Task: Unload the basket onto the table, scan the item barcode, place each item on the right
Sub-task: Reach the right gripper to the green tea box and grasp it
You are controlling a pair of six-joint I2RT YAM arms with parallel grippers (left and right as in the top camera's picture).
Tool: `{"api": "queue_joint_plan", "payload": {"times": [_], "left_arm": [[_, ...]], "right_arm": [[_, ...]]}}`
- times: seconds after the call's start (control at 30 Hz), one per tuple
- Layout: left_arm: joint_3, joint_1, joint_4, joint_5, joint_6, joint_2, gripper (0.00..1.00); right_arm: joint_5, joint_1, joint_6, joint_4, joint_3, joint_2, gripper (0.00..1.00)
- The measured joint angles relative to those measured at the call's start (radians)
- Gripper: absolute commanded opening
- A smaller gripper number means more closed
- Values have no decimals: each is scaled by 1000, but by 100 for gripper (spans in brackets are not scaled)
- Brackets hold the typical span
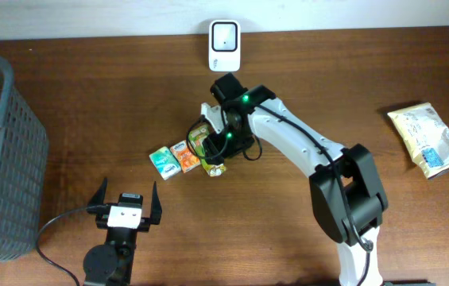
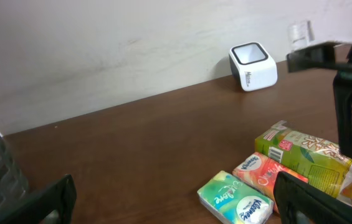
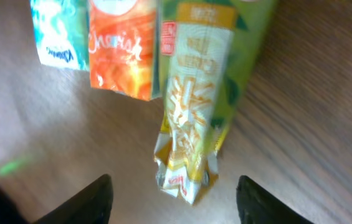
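Nearer arm: right gripper (image 3: 176,208), fingers spread astride crimped end of green foil snack pouch (image 3: 200,93), not touching; long axis runs straight out betw. them; left gripper (image 1: 129,200) spread, well off from pouch.

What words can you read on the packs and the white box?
"Kleenex": on the orange pack.
"Kleenex": on the green pack.
Too blurred to read: the print on the snack bag.
Too small to read: the side label on the scanner.
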Motion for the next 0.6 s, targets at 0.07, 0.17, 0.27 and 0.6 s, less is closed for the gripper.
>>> {"api": "queue_joint_plan", "payload": {"times": [0.07,0.17,0.27,0.6], "left_arm": [[0,0,0,0,0,0,99],[0,0,0,0,0,0,99],[0,0,0,0,0,0,99],[0,0,0,0,0,0,99]], "right_arm": [[33,3,20,26,-7,29,52],[71,3,47,60,-46,47,44],[80,3,72,91,-78,48,21],[-12,-29,43,18,-73,27,4]]}}
